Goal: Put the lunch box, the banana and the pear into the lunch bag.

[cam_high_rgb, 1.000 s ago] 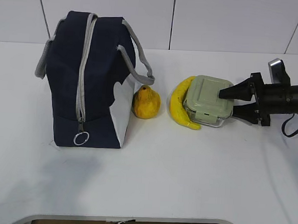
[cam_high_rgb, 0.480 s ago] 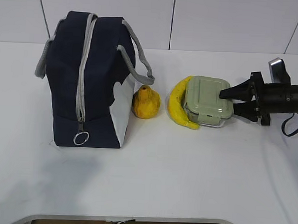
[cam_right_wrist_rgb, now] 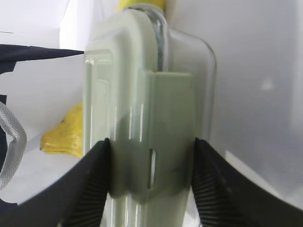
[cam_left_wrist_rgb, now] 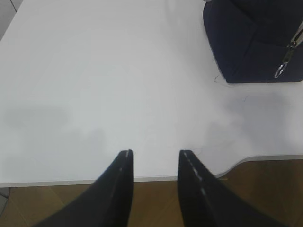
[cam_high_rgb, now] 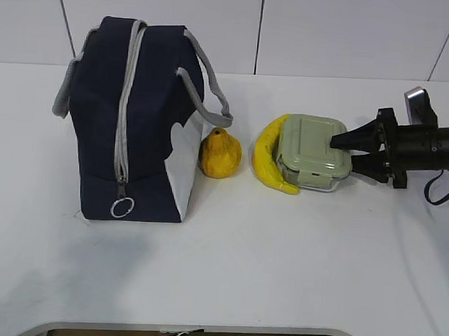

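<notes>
Right wrist view only: fingers (cam_right_wrist_rgb: pixel 97 175) pinching lunch box (cam_right_wrist_rgb: pixel 137 123).

Right arm: reached in level from the right edge, low over the worktop (cam_high_rgb: pixel 295 254).
Right pincer (cam_high_rgb: pixel 346 153): fingers (cam_right_wrist_rgb: pixel 90 184) pressed against both sides of the lunch box (cam_high_rgb: pixel 314 152), clamped on it.
Left pincer (cam_left_wrist_rgb: pixel 154 158): partly parted, holding nothing, angled down over the worktop's near edge.
</notes>
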`<act>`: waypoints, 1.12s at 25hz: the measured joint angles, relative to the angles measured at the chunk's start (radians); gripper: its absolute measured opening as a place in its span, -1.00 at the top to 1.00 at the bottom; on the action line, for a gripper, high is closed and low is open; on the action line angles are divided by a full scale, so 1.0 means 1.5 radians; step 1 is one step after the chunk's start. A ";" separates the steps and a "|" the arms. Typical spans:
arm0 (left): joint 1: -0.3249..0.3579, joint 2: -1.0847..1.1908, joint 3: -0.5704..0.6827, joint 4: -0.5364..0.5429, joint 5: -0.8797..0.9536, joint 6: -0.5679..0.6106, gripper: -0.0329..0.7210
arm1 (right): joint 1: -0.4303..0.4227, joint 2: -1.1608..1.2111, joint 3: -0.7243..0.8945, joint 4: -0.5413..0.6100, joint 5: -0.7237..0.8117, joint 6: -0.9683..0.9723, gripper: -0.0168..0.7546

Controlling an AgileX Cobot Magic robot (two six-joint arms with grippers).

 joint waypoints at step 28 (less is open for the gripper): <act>0.000 0.024 -0.029 -0.088 -0.006 0.001 0.27 | 0.000 -0.154 0.001 -0.126 0.015 0.083 -0.06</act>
